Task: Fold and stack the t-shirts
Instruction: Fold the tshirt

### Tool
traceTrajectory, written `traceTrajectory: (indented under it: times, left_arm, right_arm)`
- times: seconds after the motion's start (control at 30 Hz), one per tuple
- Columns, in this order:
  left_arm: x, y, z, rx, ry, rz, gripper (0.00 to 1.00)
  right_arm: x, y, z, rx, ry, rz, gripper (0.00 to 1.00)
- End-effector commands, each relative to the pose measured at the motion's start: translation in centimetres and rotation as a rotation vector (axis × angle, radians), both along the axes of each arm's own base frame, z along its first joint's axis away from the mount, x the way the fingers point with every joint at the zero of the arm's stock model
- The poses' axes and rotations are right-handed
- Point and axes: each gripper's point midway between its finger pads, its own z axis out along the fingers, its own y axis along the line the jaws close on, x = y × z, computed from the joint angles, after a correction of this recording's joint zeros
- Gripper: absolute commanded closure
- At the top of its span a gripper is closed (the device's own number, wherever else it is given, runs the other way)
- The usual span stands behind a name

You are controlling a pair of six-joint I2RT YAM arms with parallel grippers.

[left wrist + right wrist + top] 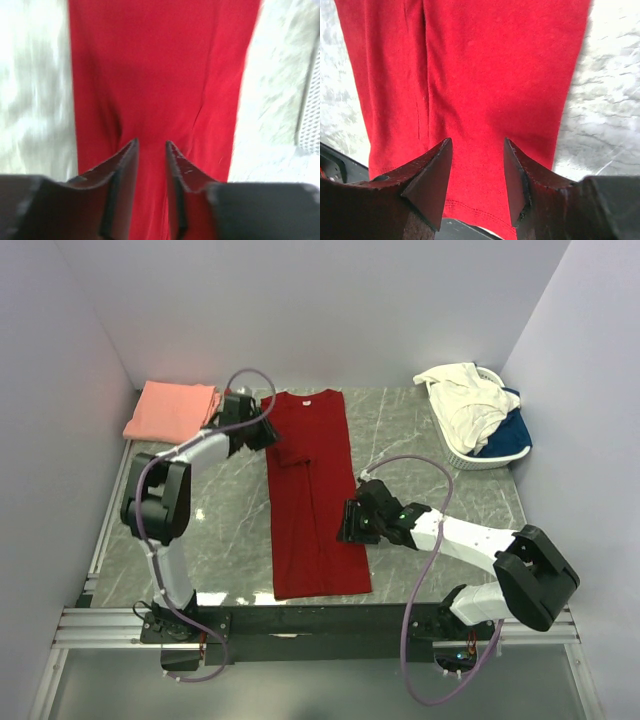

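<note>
Red t-shirt (310, 510), long edges straight

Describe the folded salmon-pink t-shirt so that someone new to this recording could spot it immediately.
Start at the grey marble-patterned table and go to its far left corner. There lies the salmon-pink cotton t-shirt, folded into a neat rectangle. Unlike the long deep red t-shirt spread mid-table, it is pale and small.

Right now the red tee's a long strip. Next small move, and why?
Likely lower the right end effector and pinch the red tee near its hem. It hovers open above that end, and the lengthwise-folded strip lacks a crosswise fold.
</note>
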Motion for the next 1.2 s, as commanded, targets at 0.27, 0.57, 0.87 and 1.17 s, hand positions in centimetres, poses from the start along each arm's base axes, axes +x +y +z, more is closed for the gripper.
traceTrajectory:
  times: [0.27, 0.57, 0.87, 1.17]
  left_arm:
    - [-10.0, -2.1, -1.8, 0.031, 0.038, 0.054, 0.79]
    - [-11.2, -3.2, -7.5, 0.115, 0.188, 0.047, 0.80]
    - [-7.8, -2.9, -9.3, 0.146, 0.240, 0.051, 0.80]
    - [-4.5, -1.5, -7.1, 0.120, 0.202, 0.040, 0.79]
  right_arm:
    - [-1.8, 2.6, 1.6, 0.013, -0.083, 0.086, 0.48]
    - [-2.2, 1.7, -1.4, -0.046, -0.037, 0.057, 0.49]
    - [0.4, 1.5, -2.6, -0.077, -0.015, 0.026, 0.49]
    - [2.5, 2.0, -1.2, -0.042, -0.025, 0.025, 0.49]
